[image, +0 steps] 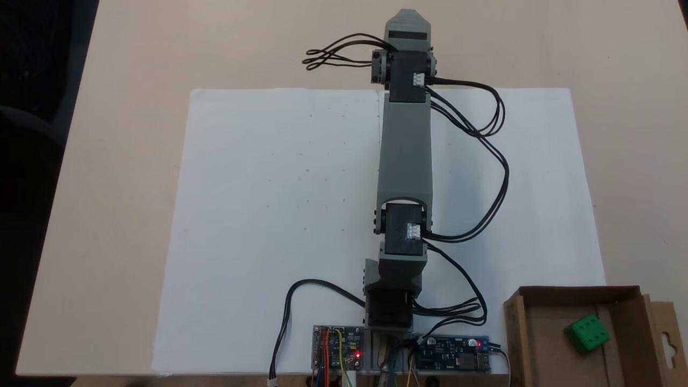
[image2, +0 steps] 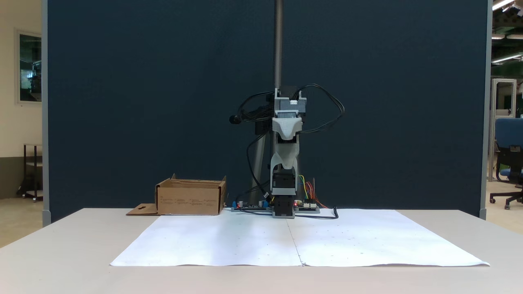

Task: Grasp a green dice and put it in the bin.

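Dice (image: 587, 334) lies inside bin (image: 515, 338), bottom right corner. Arm (image: 404, 161) stretched up the middle over white paper (image: 269, 215) on table (image: 107, 161). Gripper jaws hidden under arm.

Glossy plastic green dice (image: 587, 333), matt cardboard bin (image: 537, 344), white paper sheet (image: 269, 215)

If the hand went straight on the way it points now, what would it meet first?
Likely nothing: the hand points out over the table beyond the paper. If it tilts downward, the table would come first; depth is unclear.
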